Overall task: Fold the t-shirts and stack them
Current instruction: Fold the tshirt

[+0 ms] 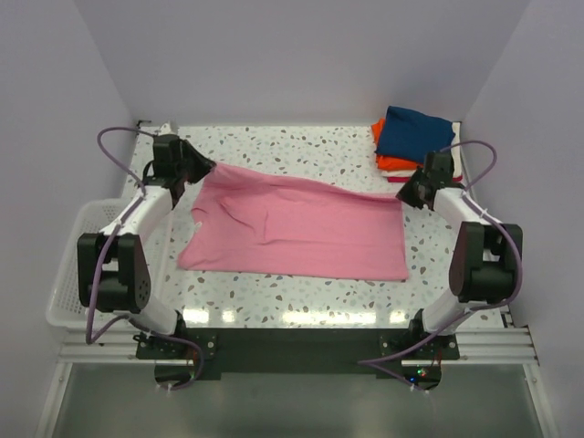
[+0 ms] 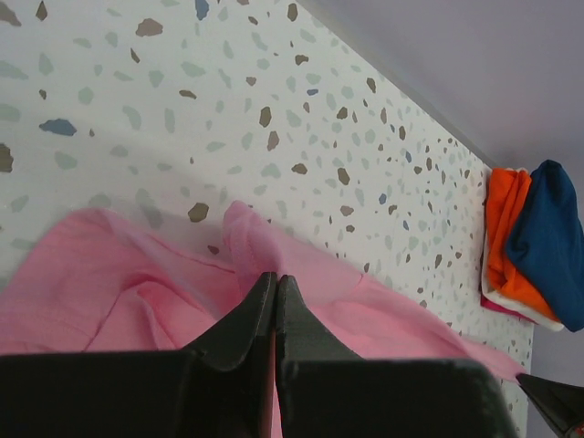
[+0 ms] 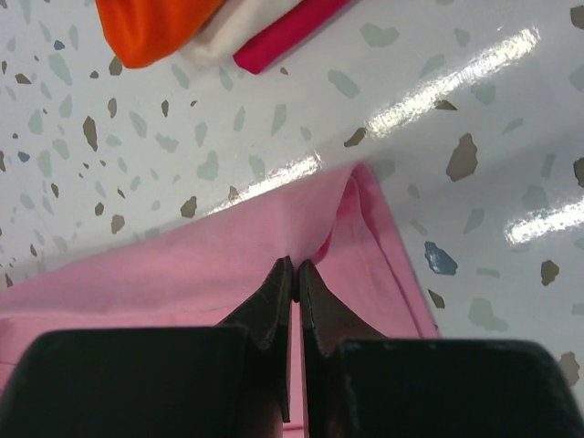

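Note:
A light pink t-shirt (image 1: 301, 228) lies spread across the middle of the table. My left gripper (image 1: 206, 170) is shut on its far left corner; the pinched cloth (image 2: 265, 255) bunches at the fingertips in the left wrist view. My right gripper (image 1: 408, 196) is shut on the far right corner, where the pink cloth (image 3: 356, 219) folds up at the tips. A stack of folded shirts sits at the far right: navy blue (image 1: 415, 132) on top, then orange (image 1: 388, 162), white and red (image 3: 287, 32) beneath.
A white wire basket (image 1: 78, 265) stands off the table's left edge beside the left arm. The speckled table (image 1: 301, 146) meets the back wall just behind the shirt. The folded stack lies close behind my right gripper.

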Robot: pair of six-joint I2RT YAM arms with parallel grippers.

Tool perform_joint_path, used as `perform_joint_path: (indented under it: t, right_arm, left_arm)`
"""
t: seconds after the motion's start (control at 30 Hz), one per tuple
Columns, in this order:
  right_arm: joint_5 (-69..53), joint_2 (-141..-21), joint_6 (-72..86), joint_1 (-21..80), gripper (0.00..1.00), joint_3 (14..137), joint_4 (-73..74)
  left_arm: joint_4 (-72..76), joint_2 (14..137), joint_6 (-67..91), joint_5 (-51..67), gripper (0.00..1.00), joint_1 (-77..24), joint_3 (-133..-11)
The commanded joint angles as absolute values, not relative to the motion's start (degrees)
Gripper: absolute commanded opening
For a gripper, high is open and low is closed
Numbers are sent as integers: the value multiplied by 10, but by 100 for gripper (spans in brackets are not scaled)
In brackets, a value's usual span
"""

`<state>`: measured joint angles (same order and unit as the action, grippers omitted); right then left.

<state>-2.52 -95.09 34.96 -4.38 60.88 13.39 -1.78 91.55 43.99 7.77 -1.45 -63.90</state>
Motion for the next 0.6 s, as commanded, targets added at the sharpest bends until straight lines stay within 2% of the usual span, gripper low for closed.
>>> perform_joint_path:
  t: [0.0, 0.27, 0.57]
  right_arm:
    - [-17, -901, 352, -48, 0, 586, 121]
    - [-23, -843, 360, -51, 0, 523, 123]
    - [-25, -786, 356, -51, 0, 466, 127]
  left_arm:
    - [9, 854, 447, 77, 0, -8, -586]
    - [-37, 749, 461, 37, 0, -7, -497]
    - [-77, 688, 457, 10, 0, -7, -447]
